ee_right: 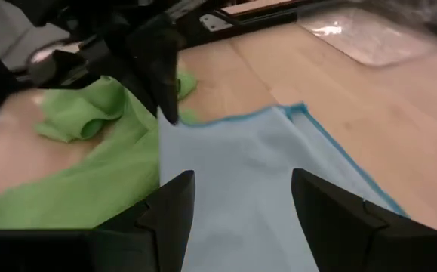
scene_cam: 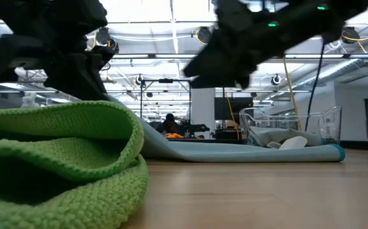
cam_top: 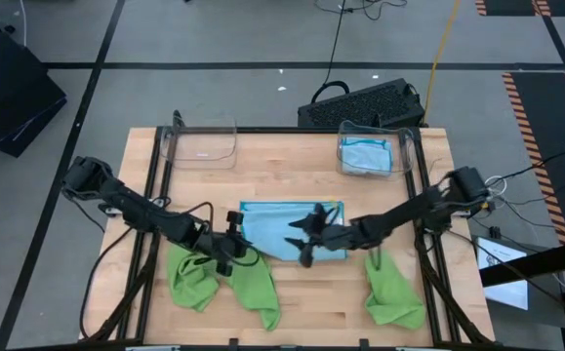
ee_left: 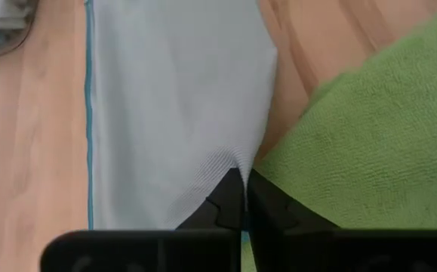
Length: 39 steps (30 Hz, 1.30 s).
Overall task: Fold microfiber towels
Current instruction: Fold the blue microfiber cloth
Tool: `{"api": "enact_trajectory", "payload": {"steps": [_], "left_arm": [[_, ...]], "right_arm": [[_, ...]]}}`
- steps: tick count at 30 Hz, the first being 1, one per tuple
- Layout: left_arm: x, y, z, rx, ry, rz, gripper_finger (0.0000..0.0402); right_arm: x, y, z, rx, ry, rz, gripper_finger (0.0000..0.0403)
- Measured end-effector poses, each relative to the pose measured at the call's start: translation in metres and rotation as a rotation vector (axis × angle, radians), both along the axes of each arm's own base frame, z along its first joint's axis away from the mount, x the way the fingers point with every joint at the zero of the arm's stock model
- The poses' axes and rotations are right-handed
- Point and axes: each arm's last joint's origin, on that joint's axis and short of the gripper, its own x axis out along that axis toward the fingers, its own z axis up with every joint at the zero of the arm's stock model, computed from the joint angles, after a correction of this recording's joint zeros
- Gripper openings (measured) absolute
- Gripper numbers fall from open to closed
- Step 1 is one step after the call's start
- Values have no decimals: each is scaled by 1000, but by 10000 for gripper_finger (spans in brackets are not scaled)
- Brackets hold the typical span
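Blue towel (cam_top: 284, 231): flat at table (cam_top: 282, 166) centre, long axis left to right. Left end effector (ee_left: 244, 198): pressed together, pinching towel's near-left corner (beside green towel (cam_top: 221, 276)). Right end effector (ee_right: 241, 204): spread, above towel's right part, not gripping. Left arm nearer for fold.

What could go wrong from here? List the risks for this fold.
1. The left gripper is shut on only a small pinch of the light blue towel at its edge, so the cloth might slip free when lifted.
2. A green towel lies right against that pinch and could be dragged along.
3. The right gripper hangs open above the blue towel; both arms sit close and might collide.
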Motion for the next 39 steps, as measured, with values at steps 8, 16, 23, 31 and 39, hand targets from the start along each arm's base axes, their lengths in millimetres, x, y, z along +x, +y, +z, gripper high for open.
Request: {"api": "enact_trajectory", "payload": {"steps": [8,16,23,31,39], "left_arm": [[6,10,1,-29,11,-47,9],[6,10,1,-21,13,-59,11],[4,10,4,-45,6,-72,8],[5,10,7,-35,-7,-76,8],[7,9,8,-38,-24,-77,9]], "right_arm": [[57,17,-6,-116,85,49,212],[86,22,-11,-141,87,79,212],[89,14,-12,-87,94,108,212],[93,14,-22,-38,70,118,212],[96,13,-34,-59,72,92,212]]}}
